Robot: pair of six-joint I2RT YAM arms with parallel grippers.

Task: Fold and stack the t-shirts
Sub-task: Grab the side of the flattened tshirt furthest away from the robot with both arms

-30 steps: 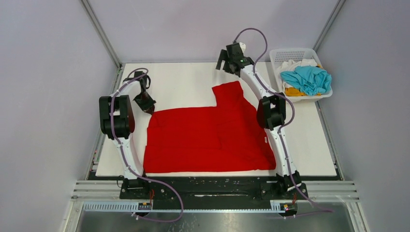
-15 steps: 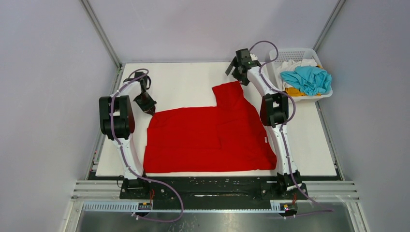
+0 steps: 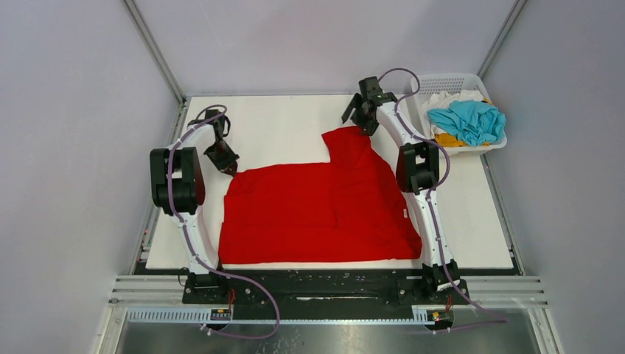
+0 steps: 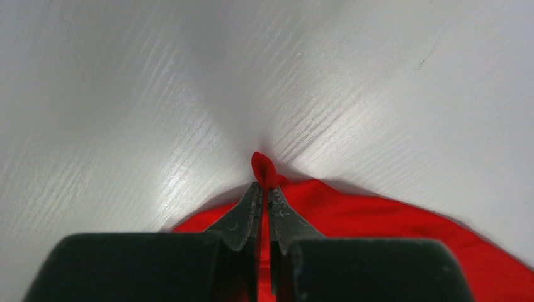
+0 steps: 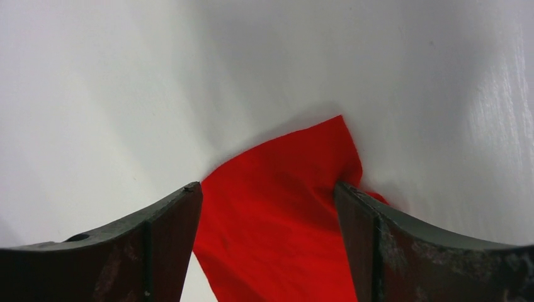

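- Top external view: the red t-shirt [image 3: 317, 206] lies spread over the middle of the table [image 3: 280, 125], with one sleeve-like flap reaching toward the table's far edge.
- The left gripper [image 4: 264, 192], toward the table's left edge, is pinched tight on a corner of the shirt.
- The right gripper [image 5: 267, 189], jaws wide apart, straddles the flap's tip and has not clamped it.
- The step looks like securing two corners for a fold. Next, the right jaws need to close on the cloth.

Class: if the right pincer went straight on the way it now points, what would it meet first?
The right pincer would most likely meet the corner of the red t-shirt lying between its open fingers, then the white table beneath; depth is unclear.
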